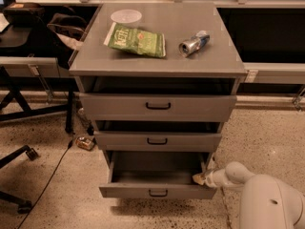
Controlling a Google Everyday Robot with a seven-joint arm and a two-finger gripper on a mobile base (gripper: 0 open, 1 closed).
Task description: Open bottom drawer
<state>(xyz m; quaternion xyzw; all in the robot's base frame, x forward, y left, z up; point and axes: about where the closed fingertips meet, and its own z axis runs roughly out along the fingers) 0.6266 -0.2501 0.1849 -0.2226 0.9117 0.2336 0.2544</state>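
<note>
The bottom drawer point(157, 191) is the lowest of three grey drawers in a grey metal cabinet. It stands pulled out, its inside showing, with a small black bar handle point(157, 193) on its low front panel. My gripper point(199, 178) reaches in from the lower right on a white arm point(267, 202). It sits at the drawer's right front corner, touching or just inside the edge.
The middle drawer point(157, 140) and top drawer point(157, 107) sit slightly out. On the cabinet top lie a green chip bag point(136, 39), a can point(193, 43) and a clear lid point(126, 16). A chair base point(19, 161), a cable and a small can point(86, 142) are on the floor at left.
</note>
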